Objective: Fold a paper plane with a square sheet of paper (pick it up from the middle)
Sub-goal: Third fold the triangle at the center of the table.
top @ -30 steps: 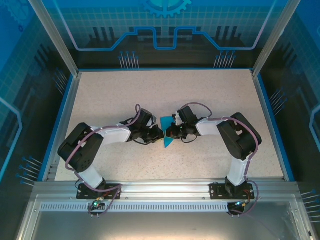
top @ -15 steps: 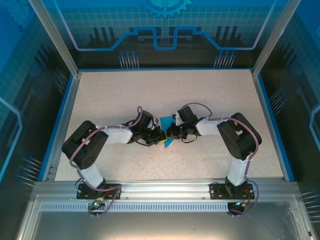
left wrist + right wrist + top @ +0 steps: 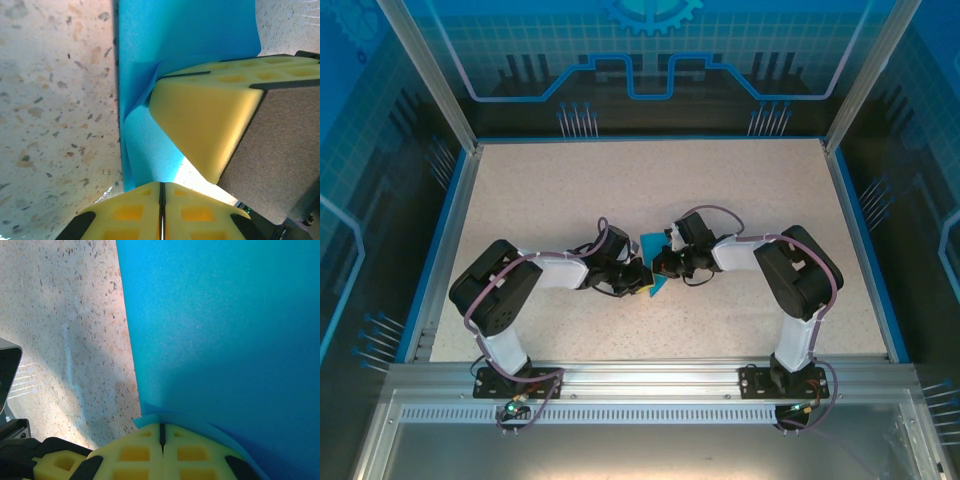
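Left arm [image 3: 545, 268] and right arm [image 3: 735, 250]: white links, bulky black joint housings, purple cables [image 3: 704, 209] looped alongside. Yellow foam finger pads [image 3: 145, 197] with square pockets on black mounts.

Paper [image 3: 656, 287] at table [image 3: 740, 180] centre, left tool [image 3: 642, 276] on its left, right tool [image 3: 658, 266] on its right, both touching it

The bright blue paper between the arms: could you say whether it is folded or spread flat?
Folded: the thin bright blue paper sheet shows creases and overlapping layers in the left wrist view.
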`<state>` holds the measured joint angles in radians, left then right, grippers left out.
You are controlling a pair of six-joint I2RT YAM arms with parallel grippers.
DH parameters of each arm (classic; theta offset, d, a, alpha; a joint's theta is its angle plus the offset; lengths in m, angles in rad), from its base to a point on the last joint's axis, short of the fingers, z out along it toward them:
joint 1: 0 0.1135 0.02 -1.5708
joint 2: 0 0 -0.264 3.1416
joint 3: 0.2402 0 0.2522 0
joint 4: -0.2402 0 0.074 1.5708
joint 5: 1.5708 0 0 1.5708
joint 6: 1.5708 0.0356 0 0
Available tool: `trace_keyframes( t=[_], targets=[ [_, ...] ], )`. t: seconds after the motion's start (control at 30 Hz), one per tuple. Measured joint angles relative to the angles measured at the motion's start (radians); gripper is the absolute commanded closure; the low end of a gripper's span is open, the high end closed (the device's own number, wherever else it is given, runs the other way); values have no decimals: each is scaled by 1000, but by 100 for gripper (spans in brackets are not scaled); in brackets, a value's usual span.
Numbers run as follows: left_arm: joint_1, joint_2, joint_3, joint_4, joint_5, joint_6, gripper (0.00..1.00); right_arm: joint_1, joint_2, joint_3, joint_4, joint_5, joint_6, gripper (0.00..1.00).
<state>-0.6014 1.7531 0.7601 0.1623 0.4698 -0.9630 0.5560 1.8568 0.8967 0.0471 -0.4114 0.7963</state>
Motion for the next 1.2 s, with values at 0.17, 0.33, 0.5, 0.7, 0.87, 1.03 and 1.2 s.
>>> trace_keyframes(
  t=[0.17,0.33,0.5,0.7,0.87,1.03,1.2],
  targets=[
    [-1,2,0,-1,0,1,88,0,1,0,0,0,8,100],
    [-5,19,0,-15,-1,4,88,0,1,0,0,0,8,100],
    [-5,23,0,-26,-2,15,88,0,2,0,2,0,10,100],
    [-6,23,3,-34,-6,27,88,0,2,0,2,-1,11,100],
    [-6,25,11,-50,-9,36,89,-2,2,0,2,-8,16,100],
    [-6,29,17,-61,-10,53,89,-2,-5,0,-9,-8,15,100],
    [-8,29,17,-64,-15,68,89,-2,-53,0,-48,-8,19,100]
  ],
)
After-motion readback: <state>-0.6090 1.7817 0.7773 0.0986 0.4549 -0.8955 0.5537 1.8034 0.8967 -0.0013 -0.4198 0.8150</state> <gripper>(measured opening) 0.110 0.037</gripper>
